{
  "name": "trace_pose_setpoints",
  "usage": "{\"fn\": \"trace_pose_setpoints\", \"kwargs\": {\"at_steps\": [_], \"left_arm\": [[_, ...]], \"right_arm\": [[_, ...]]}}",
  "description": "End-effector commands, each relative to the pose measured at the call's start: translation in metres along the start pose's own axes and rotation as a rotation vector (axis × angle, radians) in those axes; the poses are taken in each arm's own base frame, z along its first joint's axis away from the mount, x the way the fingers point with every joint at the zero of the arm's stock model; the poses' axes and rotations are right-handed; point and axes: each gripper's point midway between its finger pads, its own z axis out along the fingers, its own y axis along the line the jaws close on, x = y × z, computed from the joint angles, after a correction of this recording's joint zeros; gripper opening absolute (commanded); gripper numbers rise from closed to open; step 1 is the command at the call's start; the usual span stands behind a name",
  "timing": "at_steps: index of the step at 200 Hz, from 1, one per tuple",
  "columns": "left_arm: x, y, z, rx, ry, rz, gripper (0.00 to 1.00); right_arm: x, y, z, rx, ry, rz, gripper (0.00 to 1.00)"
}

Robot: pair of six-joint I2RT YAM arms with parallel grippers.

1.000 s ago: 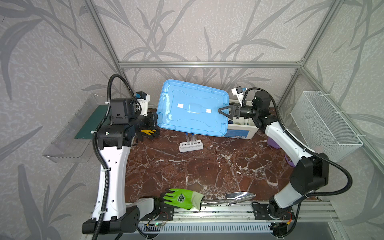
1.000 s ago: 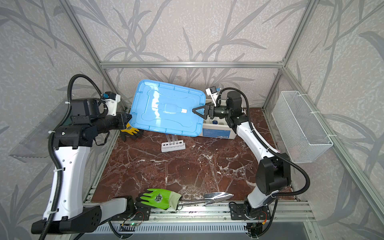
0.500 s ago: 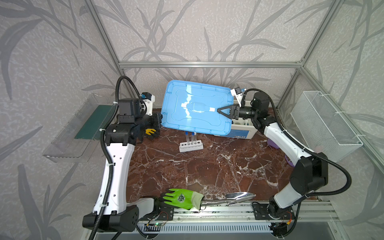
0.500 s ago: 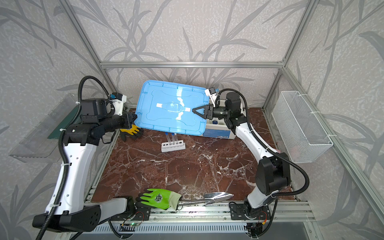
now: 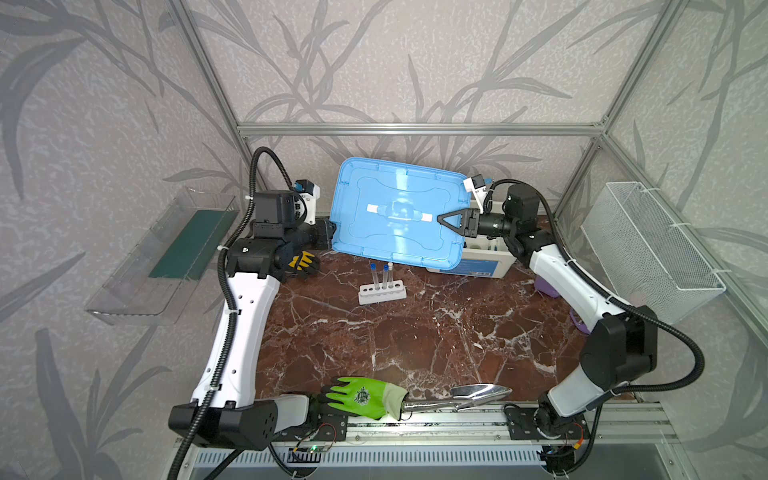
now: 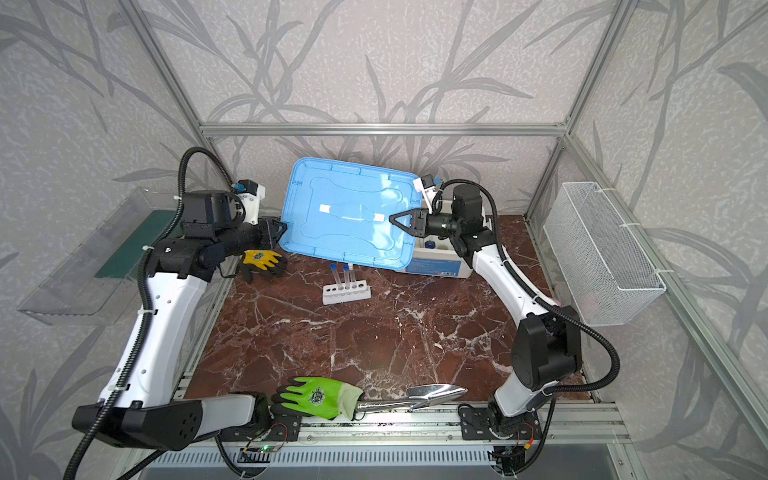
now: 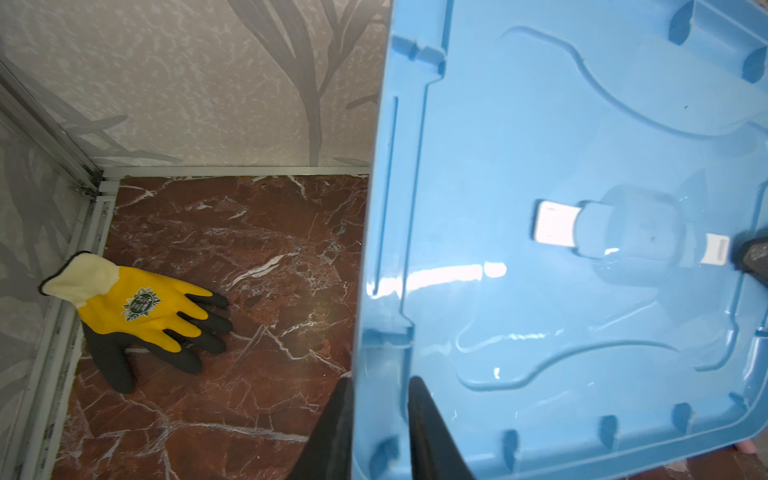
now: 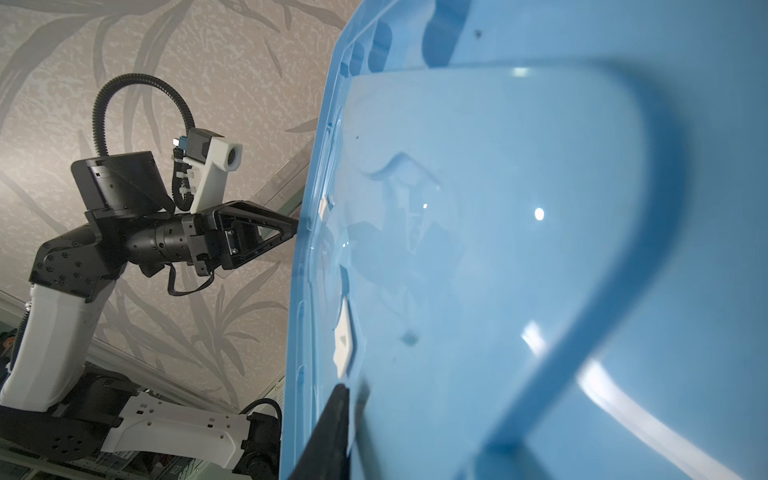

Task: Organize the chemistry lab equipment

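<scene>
Blue lid [image 5: 399, 232] stood tilted above the tabletop [image 5: 415, 340]. My left hand [image 7: 381, 379] straddled its rim [image 7: 384, 249], and my right hand [image 5: 441, 217] met its handle [image 5: 395, 210]; whether either pinched, I could not tell. If either slipped, the lid would likely drop onto the rack [image 5: 382, 293] of tubes [image 5: 376, 276] just below.

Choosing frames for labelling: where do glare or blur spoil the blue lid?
Right wrist view: the lid fills the frame, its near part soft, with bright glints. Left wrist view: sharp, one white glare streak across it. Both top views: sharp, only a pale sheen.
</scene>
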Motion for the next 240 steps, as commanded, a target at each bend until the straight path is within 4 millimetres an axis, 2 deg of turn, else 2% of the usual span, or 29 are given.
{"fn": "trace_pose_setpoints", "kwargs": {"at_steps": [1,20,63,79,95,139,153,171,190,214,240], "left_arm": [[-0.015,-0.009,-0.005,0.025,-0.058,0.018,0.4],[-0.02,-0.004,-0.007,-0.005,-0.074,0.015,0.5],[-0.043,-0.006,-0.011,0.006,-0.169,-0.067,0.57],[-0.057,-0.006,-0.01,0.01,-0.224,-0.169,0.54],[-0.066,-0.015,-0.004,0.043,-0.219,-0.214,0.54],[-0.081,-0.051,0.022,0.135,-0.222,-0.292,0.55],[-0.087,-0.06,0.024,0.171,-0.246,-0.29,0.58],[-0.091,-0.06,0.024,0.159,-0.277,-0.285,0.67],[-0.098,-0.071,0.027,0.227,-0.292,-0.306,0.7],[-0.104,-0.089,0.044,0.341,-0.257,-0.381,0.72],[-0.104,-0.102,0.062,0.382,-0.227,-0.449,0.74]], "right_arm": [[-0.019,0.017,-0.019,0.126,-0.025,-0.146,0.21],[-0.029,0.019,-0.034,0.242,-0.039,-0.237,0.2],[-0.056,0.037,-0.064,0.479,-0.089,-0.514,0.19],[-0.066,0.044,-0.072,0.555,-0.121,-0.619,0.18],[-0.076,0.05,-0.078,0.641,-0.148,-0.718,0.18],[-0.085,0.067,-0.077,0.824,-0.158,-0.974,0.18],[-0.085,0.068,-0.077,0.876,-0.153,-1.024,0.18],[-0.082,0.068,-0.077,0.928,-0.14,-1.062,0.18],[-0.074,0.068,-0.075,0.963,-0.094,-1.098,0.18],[-0.068,0.076,-0.07,1.024,-0.082,-1.228,0.17],[-0.069,0.082,-0.068,1.103,-0.075,-1.337,0.16]]}}
